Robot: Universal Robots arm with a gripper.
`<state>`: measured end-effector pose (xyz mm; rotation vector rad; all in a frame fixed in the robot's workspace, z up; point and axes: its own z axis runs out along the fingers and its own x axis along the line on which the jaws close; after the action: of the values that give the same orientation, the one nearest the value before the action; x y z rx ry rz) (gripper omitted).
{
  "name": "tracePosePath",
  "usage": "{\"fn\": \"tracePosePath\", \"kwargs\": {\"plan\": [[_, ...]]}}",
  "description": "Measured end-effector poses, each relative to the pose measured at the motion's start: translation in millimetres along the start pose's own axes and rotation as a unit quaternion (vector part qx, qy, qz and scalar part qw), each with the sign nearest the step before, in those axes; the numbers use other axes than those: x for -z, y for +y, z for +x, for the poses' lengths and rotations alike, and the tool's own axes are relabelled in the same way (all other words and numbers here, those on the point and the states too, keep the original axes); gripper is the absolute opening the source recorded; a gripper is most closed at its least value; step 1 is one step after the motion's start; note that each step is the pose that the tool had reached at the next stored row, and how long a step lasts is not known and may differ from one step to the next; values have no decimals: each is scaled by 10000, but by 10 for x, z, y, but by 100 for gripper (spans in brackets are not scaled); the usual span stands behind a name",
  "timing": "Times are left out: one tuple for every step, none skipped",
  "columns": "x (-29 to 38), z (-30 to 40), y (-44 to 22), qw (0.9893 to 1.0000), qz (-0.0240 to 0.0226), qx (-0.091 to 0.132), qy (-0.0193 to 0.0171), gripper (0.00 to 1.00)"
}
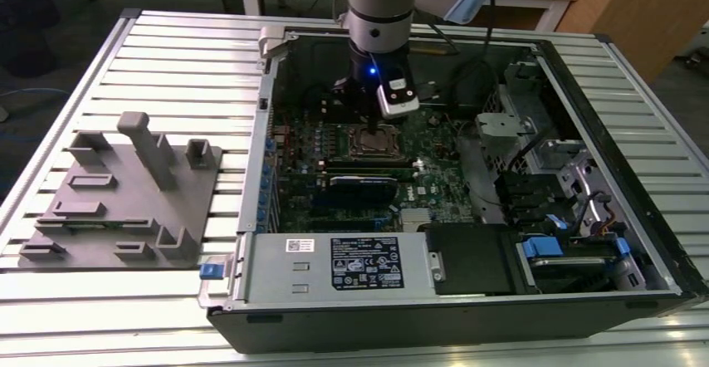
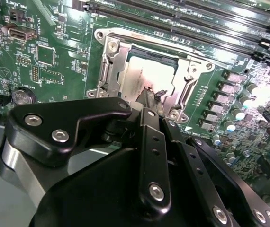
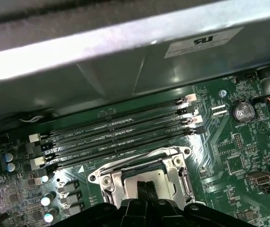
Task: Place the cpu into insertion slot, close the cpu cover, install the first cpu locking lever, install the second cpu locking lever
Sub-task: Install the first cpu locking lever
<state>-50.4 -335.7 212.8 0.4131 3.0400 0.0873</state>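
- Black metal made up the gripper [image 2: 150, 98]: two slim fingers pressed together with nothing between them, bolted links behind, tips down on the socket [image 2: 149, 78] at the edge of the cpu [image 2: 142, 75].
- In the first wrist view the fingertips [image 3: 147, 188] stood over the middle of the socket [image 3: 147, 177].
- Dull silver and flat, the cpu lay seated inside the socket, its top glaring under the light.
- The cover [image 2: 107, 66], a thin stamped steel frame with a square window, looked closed down around the cpu; whether either lever was latched I could not tell.
- My judgement of the risks: the tips sat hard by the cpu's edge, so a sideways slip could scratch its top or knock it askew on the pins beneath.
- Pressing on the thin frame off-centre could bend it, or let it spring up.
- Green board [image 2: 54, 61] surrounded the socket, studded with small upright capacitors [image 2: 241, 113] just beside it; a stray finger could snap one.
- Long black memory sticks [image 3: 121, 137] ran close along one side of the socket, also within reach of a slip.
- In the exterior view the gripper [image 1: 369, 126] hung over the socket [image 1: 377, 141] within the open steel case [image 1: 620, 176], with a grey fixture [image 1: 122, 193] well apart from the socket on the slatted table [image 1: 166, 60].
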Motion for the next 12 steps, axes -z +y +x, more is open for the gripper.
{"fn": "tracePosePath", "kwargs": {"plan": [[-2,-4,1,10000,-1,13,1,10],[-3,-6,1,10000,-2,27,2,10],[-3,-7,-3,10000,-3,37,2,10],[-3,-10,-12,10000,-3,42,3,10],[-2,-13,-23,10000,-3,47,4,10],[-2,-16,-34,10000,-4,52,3,10],[-2,-17,-39,10000,-4,54,4,10],[-2,-17,-39,10000,-4,56,4,10],[-2,-17,-40,10000,-5,60,5,10],[-1,-18,-40,10000,-8,66,6,10],[-2,-18,-41,10000,-10,73,6,10],[-2,-18,-41,10000,-11,82,7,10]]}}
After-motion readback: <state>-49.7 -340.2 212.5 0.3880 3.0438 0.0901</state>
